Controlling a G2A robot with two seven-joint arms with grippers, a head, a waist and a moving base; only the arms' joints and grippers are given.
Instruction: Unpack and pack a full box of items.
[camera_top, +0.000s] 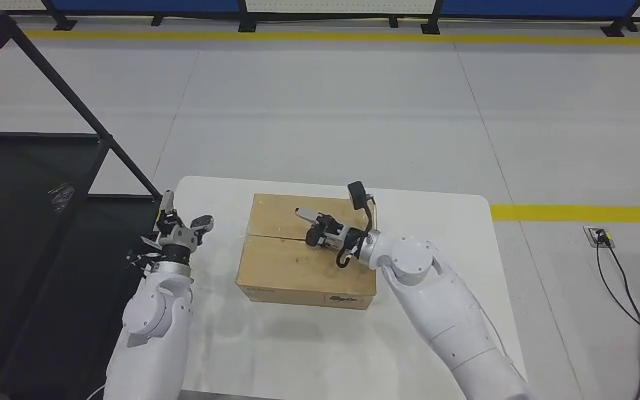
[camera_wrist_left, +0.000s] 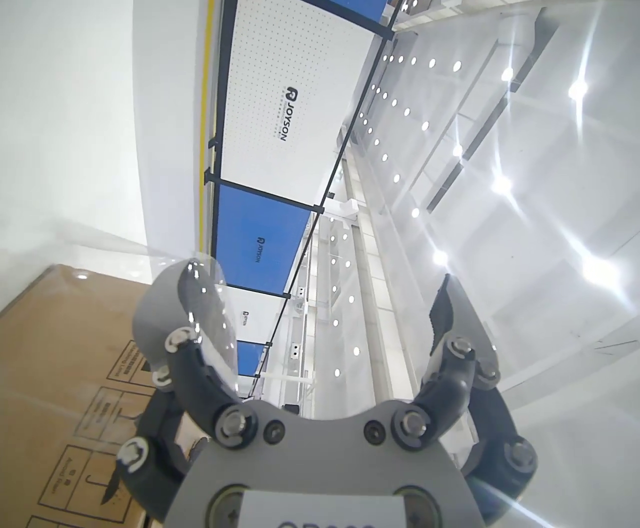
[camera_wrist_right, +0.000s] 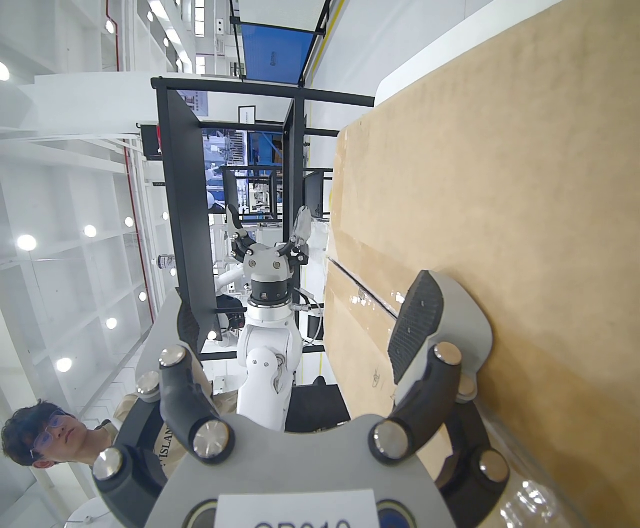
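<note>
A closed brown cardboard box (camera_top: 290, 265) sits in the middle of the white table (camera_top: 445, 270), with the seam (camera_wrist_right: 357, 289) between its top flaps shut. My right gripper (camera_top: 328, 204) hovers over the box top near the seam, open and holding nothing. In the right wrist view one of its fingertips (camera_wrist_right: 417, 320) lies close against the cardboard (camera_wrist_right: 500, 200). My left gripper (camera_top: 185, 213) stands beside the box's left side, pointing upward, open and empty (camera_wrist_left: 325, 315). The box's printed side (camera_wrist_left: 65, 360) is right next to it. The left gripper (camera_wrist_right: 267, 235) is also seen past the box edge.
A black frame with a dark screen (camera_top: 50, 200) stands just left of the table, close to the left arm. The table has bare room right of the box and in front of it. Grey floor with a yellow line (camera_top: 565, 212) lies beyond.
</note>
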